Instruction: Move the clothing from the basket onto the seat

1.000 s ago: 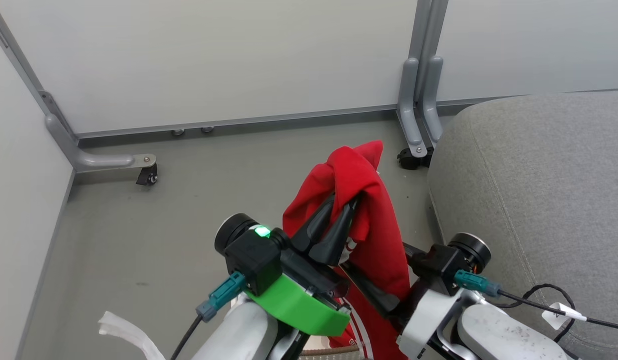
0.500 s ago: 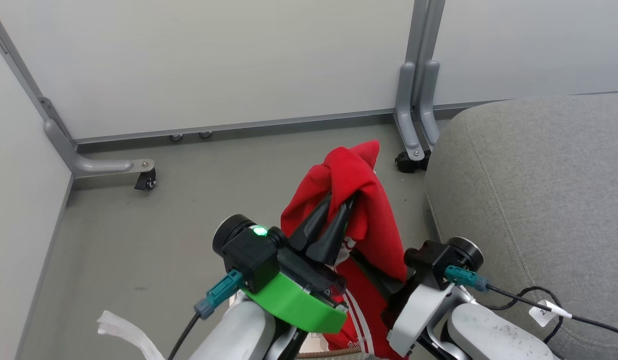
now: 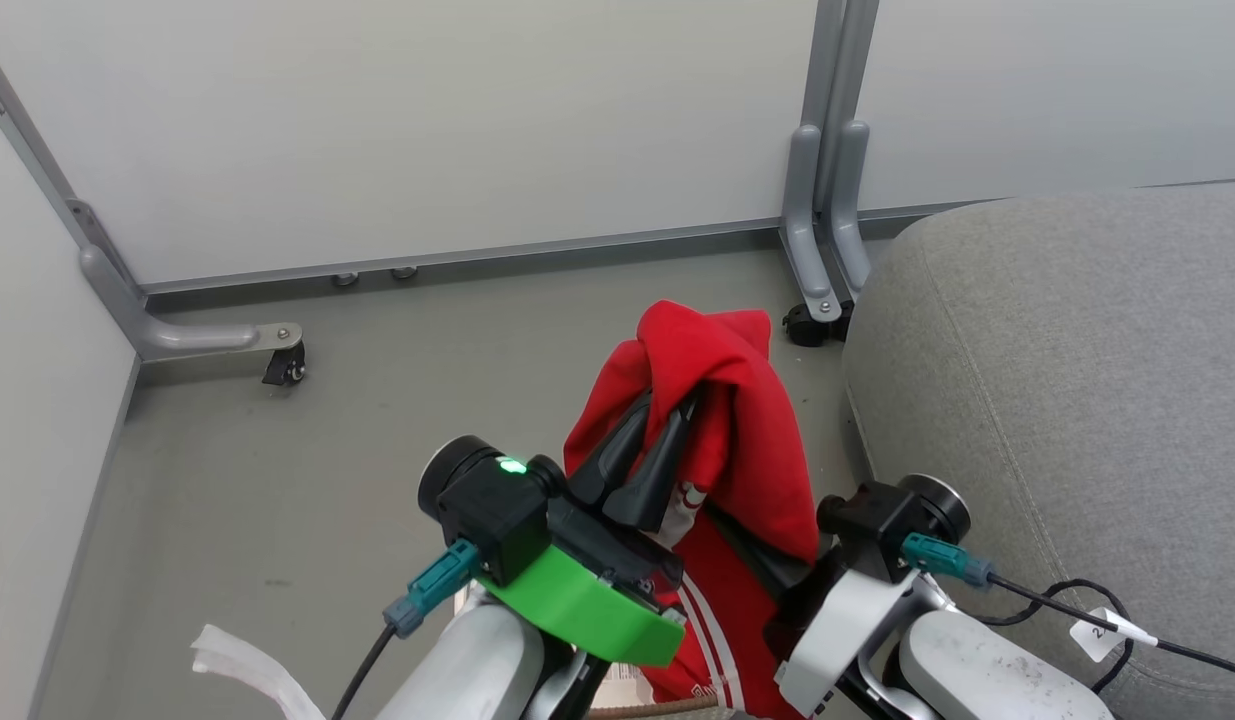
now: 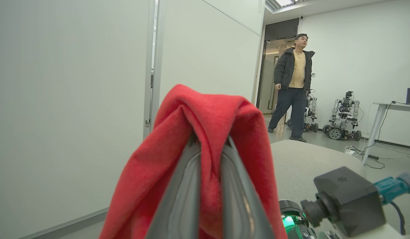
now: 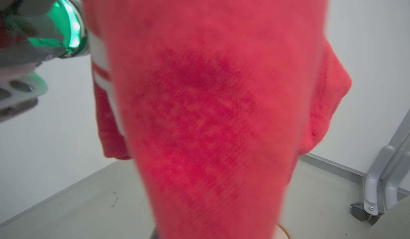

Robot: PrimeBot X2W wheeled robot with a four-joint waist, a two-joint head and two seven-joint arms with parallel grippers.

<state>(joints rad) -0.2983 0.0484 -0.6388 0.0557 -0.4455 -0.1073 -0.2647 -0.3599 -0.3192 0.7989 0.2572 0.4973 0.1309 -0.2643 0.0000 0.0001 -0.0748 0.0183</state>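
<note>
The left gripper (image 3: pixel 667 408) is pinching a fold of the red clothing (image 3: pixel 752 440). Its fingers (image 4: pixel 181 199) are drawn narrow, with the fabric caught between them and draping over both tips, as the left wrist view is showing. The garment is hanging lifted above the grey floor (image 3: pixel 307 480), beside the left edge of the seat (image 3: pixel 1077 340) and not lying on it. White stripe trim (image 3: pixel 702 630) is showing on the lower part, which is trailing down toward a sliver of the basket (image 3: pixel 667 709), its brown rim just showing at the bottom edge of the head view. The right gripper (image 3: pixel 762 565) is sitting under the hanging cloth. One dark finger is showing but the tips are covered, so I cannot tell whether they are spread or closed. In the right wrist view the red fabric is hanging blurred right in front of the lens. White partition panels (image 3: pixel 427 130) are standing behind, with a caster (image 3: pixel 282 365) on the floor. In the left wrist view a person (image 4: pixel 292 86) in a dark jacket is walking near two wheeled robots (image 4: pixel 344 116).
</note>
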